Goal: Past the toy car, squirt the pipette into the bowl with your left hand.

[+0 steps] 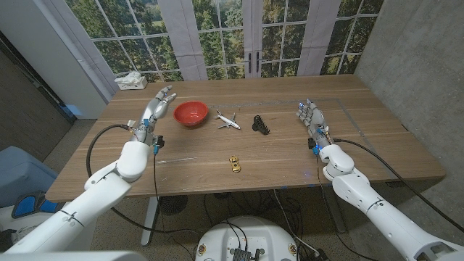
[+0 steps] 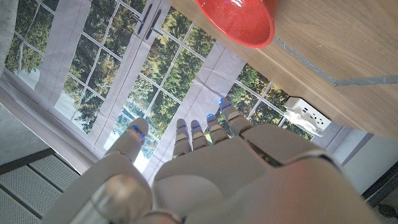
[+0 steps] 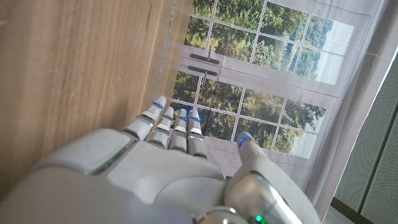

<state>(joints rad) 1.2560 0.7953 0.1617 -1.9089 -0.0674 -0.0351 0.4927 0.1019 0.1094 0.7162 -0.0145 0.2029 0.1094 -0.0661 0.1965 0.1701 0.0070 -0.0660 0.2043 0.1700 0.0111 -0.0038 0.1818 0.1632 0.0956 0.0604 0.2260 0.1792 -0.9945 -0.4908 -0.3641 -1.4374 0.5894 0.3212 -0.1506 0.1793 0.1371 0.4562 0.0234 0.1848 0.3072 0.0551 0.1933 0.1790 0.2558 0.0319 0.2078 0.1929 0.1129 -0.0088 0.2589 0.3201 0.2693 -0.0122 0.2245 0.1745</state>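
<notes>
The red bowl stands at the table's far left; it also shows in the left wrist view. My left hand hovers just left of the bowl, fingers spread and holding nothing. A small yellow toy car sits near the front middle. A thin pale thing, perhaps the pipette, lies on the table left of the car. My right hand stands at the right with straight fingers, holding nothing.
A white toy plane and a black ribbed piece lie between the bowl and my right hand. A white tissue box sits at the far left corner. Windows stand behind the wooden table.
</notes>
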